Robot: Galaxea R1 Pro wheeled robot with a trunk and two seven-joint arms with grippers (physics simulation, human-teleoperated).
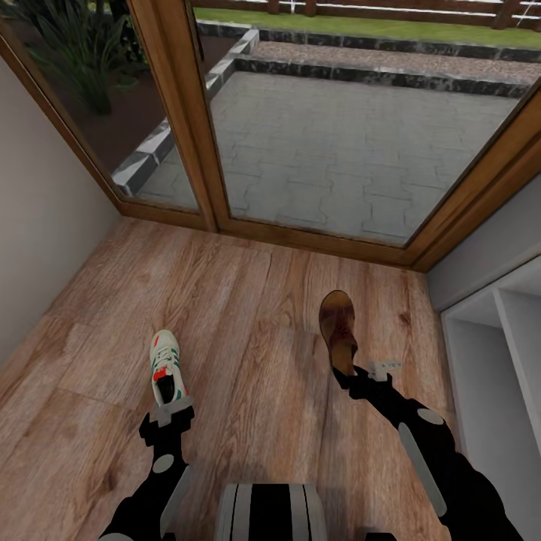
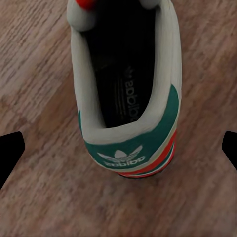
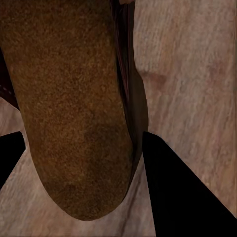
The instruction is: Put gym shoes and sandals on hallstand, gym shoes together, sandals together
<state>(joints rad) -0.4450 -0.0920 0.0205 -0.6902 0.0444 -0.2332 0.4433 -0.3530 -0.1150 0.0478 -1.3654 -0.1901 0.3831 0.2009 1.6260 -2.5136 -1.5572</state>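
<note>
Reaching down with both arms at once, the robot is at the picking-up stage: one gym shoe lies on the corridor floor just ahead of the left gripper, and one sandal lies just ahead of the right gripper, the two well apart from each other. In the left wrist view the gym shoe sits heel-first between the spread fingertips, which stand clear of it on either side, so that hand is released and grasping nothing. In the right wrist view the sandal's tan footbed fills the gap between the fingers; one finger looks to be touching its edge, the other is apart from it, so I judge this hand parted too and not yet clamped, though contact is hard to tell. A pale grey shelf unit stands against the right wall, just beside the sandal; whether it is the hallstand I cannot tell from this corner alone.

Next move, as I judge it: ease each gripper forward until the heel sits between the fingers, close, then lift.

Writing: the sneaker's green heel tab carries the adidas trefoil and wordmark, seen mirrored, and the same logo is printed on the insole
</note>
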